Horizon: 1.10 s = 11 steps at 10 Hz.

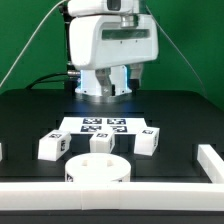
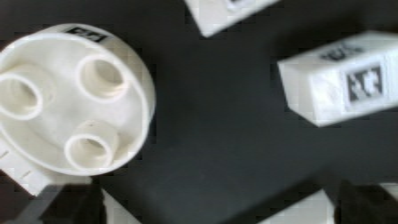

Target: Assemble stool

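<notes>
Presently one seat (image 1: 97,170) and three legs (image 1: 50,147) (image 1: 100,143) (image 1: 148,140) lie on the table (image 1: 30,120); gripper (image 2: 205,205) stands spread apart.

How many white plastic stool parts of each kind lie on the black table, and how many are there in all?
Round white plastic disc seat: 1
Short blocky white plastic legs with black-and-white square tags: 3
Total: 4

Arm (image 1: 110,45) aloft, jaws wide apart.
</notes>
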### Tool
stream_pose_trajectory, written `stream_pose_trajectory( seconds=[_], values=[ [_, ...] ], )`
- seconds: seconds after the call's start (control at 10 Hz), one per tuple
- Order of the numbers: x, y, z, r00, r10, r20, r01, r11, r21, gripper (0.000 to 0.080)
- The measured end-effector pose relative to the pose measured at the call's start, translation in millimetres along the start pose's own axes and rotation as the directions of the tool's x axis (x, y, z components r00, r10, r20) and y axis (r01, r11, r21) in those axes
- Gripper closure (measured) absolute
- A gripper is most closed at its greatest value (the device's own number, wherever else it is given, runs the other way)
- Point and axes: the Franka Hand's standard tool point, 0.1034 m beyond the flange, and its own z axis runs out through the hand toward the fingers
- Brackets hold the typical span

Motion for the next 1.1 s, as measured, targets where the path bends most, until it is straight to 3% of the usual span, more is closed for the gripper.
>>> stream_pose_trajectory(
  seconds=[0.1,0.3,0.5,0.7,0.9,1.0,1.1],
  values=[
    [8.5,14.3,4.1,0.998,-0.056,0.028,0.055,0.998,0.016,0.015],
    [19.6,37.1,13.2,0.997,-0.071,0.037,0.07,0.997,0.02,0.015],
    [17.6,33.1,12.9,0.997,-0.069,0.038,0.068,0.997,0.022,0.015],
    [11.7,31.3,22.1,0.996,-0.082,0.035,0.082,0.997,0.015,0.015],
    [15.2,46.7,43.2,0.984,-0.174,0.037,0.173,0.984,0.031,0.015],
    [22.2,56.2,48.5,0.982,-0.186,0.038,0.185,0.982,0.031,0.015],
    [21.9,56.1,48.6,0.982,-0.184,0.037,0.182,0.983,0.03,0.015]
  ],
)
